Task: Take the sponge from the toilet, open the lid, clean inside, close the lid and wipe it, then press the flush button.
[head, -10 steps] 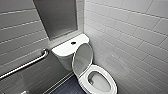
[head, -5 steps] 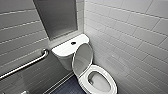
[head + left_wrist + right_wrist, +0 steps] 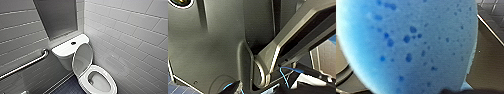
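The white toilet (image 3: pixel 109 75) stands in the corner with its lid (image 3: pixel 82 58) raised against the boxy tank (image 3: pixel 65 50). The oval bowl is open to view. A small dark flush button (image 3: pixel 73 43) sits in the middle of the tank top. The bright blue sponge (image 3: pixel 411 45), speckled with darker pores, looms very close in the right wrist view, and my right gripper is shut on it. The left wrist view looks onto dark panels and a jointed bar of my own body, with nothing held there.
A metal grab bar (image 3: pixel 25 65) runs along the grey tiled wall on the left. White tiled wall (image 3: pixel 130 37) closes in on the toilet's right. A grey recessed panel (image 3: pixel 58 17) sits above the tank. Dark blue floor tiles (image 3: pixel 67 87) lie in front.
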